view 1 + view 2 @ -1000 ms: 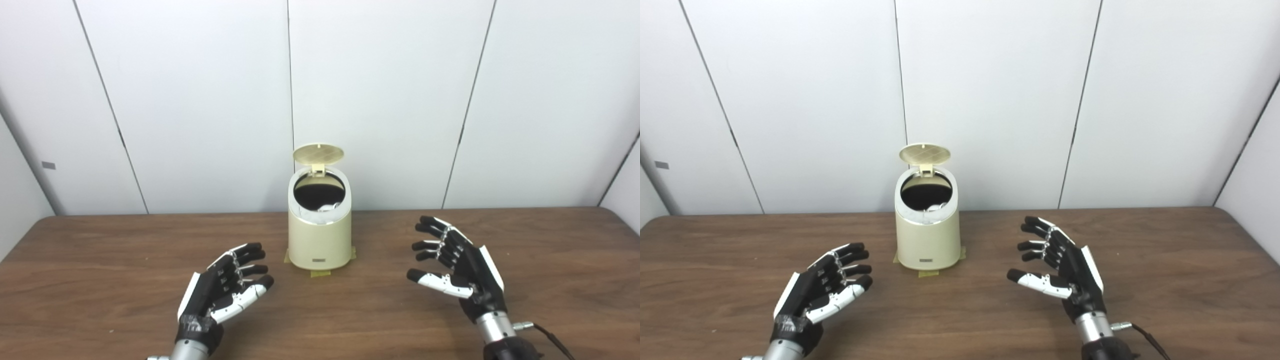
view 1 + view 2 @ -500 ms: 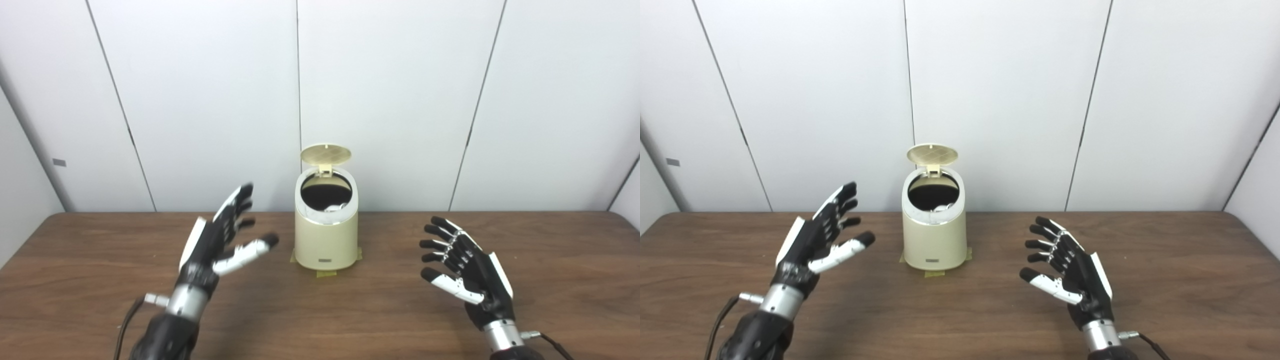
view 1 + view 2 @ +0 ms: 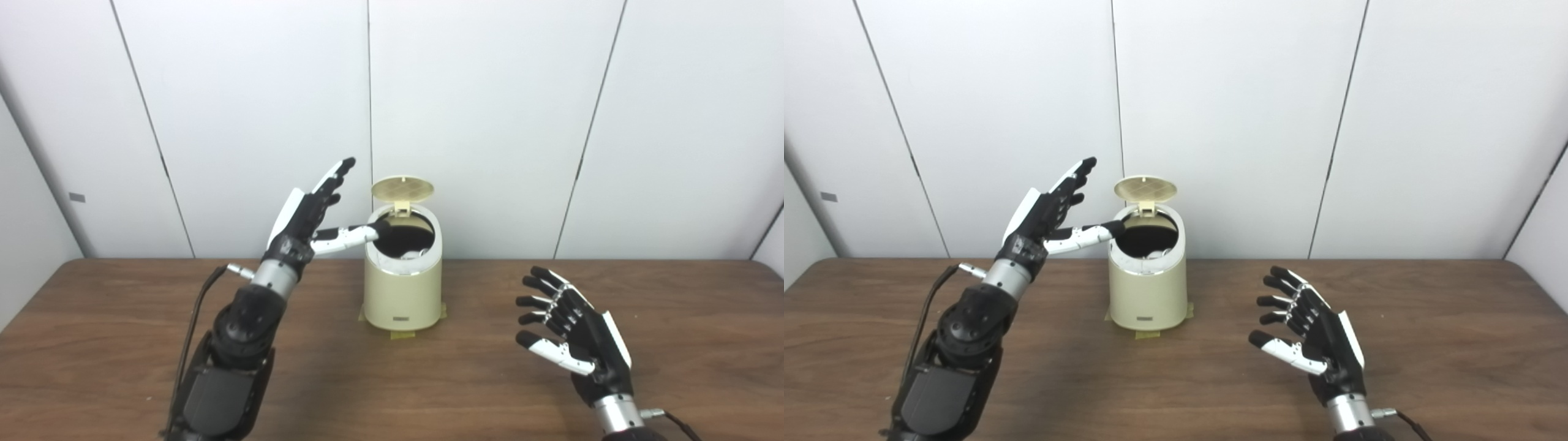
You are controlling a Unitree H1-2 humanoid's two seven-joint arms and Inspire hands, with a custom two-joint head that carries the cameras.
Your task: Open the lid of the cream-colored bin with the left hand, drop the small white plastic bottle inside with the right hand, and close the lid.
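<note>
In the left eye view, my left hand (image 3: 306, 214) is raised beside the bin (image 3: 402, 288), fingers spread; the lid (image 3: 403, 188) stands open and the bottle (image 3: 415, 252) lies inside. In the right eye view, my right hand (image 3: 1311, 343) hovers spread and empty. I judge only closing remains.

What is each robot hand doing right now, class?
Left robot hand: open, holding nothing, raised beside the bin.
Right robot hand: open, holding nothing.
</note>
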